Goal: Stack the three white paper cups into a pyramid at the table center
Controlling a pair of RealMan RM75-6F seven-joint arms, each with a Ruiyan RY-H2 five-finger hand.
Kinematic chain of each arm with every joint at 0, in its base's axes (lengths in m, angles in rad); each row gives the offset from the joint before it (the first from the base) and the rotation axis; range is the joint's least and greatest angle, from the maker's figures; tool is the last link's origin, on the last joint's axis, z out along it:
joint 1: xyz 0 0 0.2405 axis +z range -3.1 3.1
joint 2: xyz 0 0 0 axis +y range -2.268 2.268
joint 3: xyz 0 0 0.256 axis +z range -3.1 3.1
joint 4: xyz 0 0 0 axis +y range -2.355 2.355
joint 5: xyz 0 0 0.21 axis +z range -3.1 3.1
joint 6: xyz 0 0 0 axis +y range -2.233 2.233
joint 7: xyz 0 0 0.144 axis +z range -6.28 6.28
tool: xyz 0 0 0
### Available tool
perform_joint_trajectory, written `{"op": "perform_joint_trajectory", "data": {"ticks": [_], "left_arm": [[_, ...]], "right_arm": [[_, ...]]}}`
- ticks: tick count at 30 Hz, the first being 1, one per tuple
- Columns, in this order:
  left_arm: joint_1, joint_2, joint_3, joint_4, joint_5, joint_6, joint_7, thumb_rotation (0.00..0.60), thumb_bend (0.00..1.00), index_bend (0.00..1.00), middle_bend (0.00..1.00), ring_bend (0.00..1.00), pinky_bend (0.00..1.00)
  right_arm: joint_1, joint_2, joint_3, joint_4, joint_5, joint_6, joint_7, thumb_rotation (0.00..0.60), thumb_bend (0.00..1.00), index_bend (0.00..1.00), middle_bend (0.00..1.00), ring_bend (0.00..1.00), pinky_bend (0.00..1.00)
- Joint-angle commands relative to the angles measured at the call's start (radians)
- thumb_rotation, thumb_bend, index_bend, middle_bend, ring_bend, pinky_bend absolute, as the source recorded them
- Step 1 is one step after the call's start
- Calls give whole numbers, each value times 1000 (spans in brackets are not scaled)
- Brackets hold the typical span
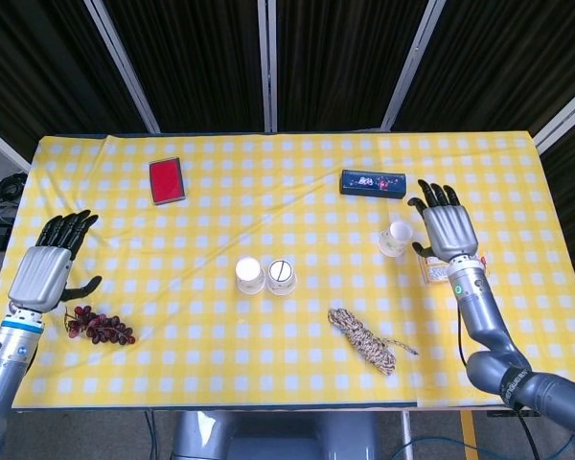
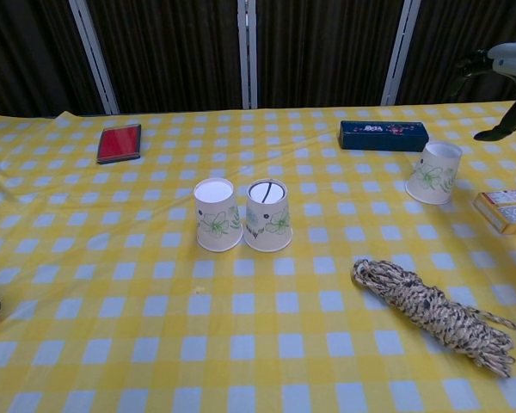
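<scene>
Yellow checked tabletop [image 1: 297,326], dark curtains behind. My left hand [image 1: 46,268] at left edge, fingers spread, empty, well apart from cups. Two inverted cups [image 1: 265,275] touching at tabletop center. Third cup [image 1: 396,238] toward right edge, upside down, possibly tilted. My right hand [image 1: 446,228] just right of it, fingers apart, empty, clearly nearer.

Table [image 1: 297,374] (yellow check) bears cups [image 1: 266,276], rope [image 1: 362,339].
</scene>
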State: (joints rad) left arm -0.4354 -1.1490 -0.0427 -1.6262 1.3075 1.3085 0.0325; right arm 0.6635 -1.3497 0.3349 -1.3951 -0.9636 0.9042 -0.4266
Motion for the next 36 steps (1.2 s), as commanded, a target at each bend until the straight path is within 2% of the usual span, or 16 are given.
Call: {"op": "perform_joint_trajectory", "data": {"ticks": [1, 15, 28, 36], "left_arm": [[1, 0, -4, 2, 0, -4, -3, 600, 274, 0, 0, 0, 0], [7, -4, -24, 9, 3, -32, 1, 600, 275, 0, 0, 0, 0], [13, -6, -38, 11, 7, -48, 4, 600, 274, 0, 0, 0, 0], [14, -9, -47, 19, 2, -62, 0, 600, 274, 0, 0, 0, 0]], "right_arm": [[23, -21, 3, 33, 39, -26, -21, 600, 146, 272, 1, 0, 0], [93, -31, -54, 120, 233, -158, -82, 600, 145, 234, 0, 0, 0], [133, -88, -73, 222, 225, -199, -18, 600, 191, 252, 0, 0, 0], [145, -123, -82, 261, 195, -200, 17, 600, 233, 360, 55, 0, 0]]}}
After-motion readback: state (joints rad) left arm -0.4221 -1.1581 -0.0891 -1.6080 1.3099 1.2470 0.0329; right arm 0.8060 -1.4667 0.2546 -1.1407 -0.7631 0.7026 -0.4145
